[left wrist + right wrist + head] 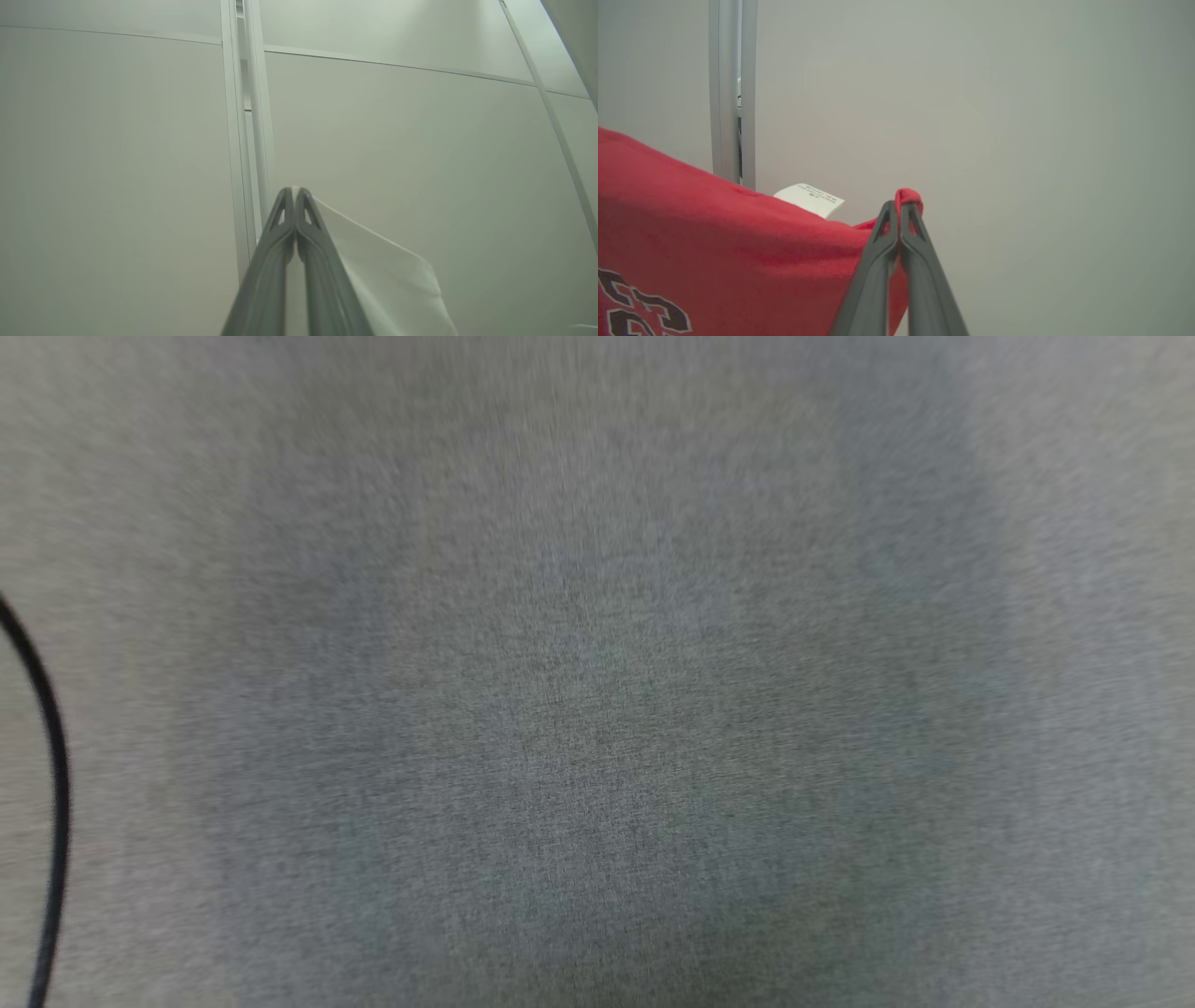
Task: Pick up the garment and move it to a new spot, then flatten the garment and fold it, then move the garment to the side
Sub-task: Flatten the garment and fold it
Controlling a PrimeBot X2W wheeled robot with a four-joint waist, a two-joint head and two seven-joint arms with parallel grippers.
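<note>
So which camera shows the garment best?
The right wrist view: the garment spreads across its left, with dark lettering and a white label, an edge pinched in the right claw. The left wrist view has the left claw shut on pale cloth, maybe its lining. The head view is a blurred grey surface.

The supporting surface (597, 709) is a plain grey, fine-woven material, blurred at close range; bench or floor cannot be determined. One black cable (54, 803) curves down the head view's left edge, and its contact with the surface is not confirmable. The position of either item relative to the jaws cannot be established.
</note>
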